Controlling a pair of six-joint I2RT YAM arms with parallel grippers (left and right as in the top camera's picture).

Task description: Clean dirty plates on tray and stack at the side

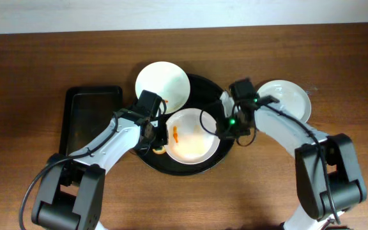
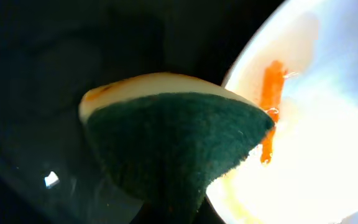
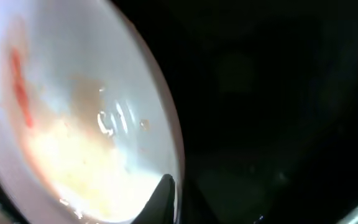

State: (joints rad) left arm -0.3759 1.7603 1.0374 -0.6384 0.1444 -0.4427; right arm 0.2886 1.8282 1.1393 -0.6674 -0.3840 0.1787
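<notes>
Left jaws pinch sponge; right jaws pinch smeared plate rim; brown wooden table.

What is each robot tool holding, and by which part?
The left tool grips a sponge by its back end. The right tool seems to pinch the smeared plate at its right rim.

Premises read as a robotics test bench dressed for dishwashing. Grounds: a left arm and right arm, jointed, with exposed black cabling, stand at a wood-grain counter. Kitchenware on it: a round tray under the left hand and right hand, the smeared plate between them, a rectangular tray outboard of the left hand, a sponge in that hand.
</notes>
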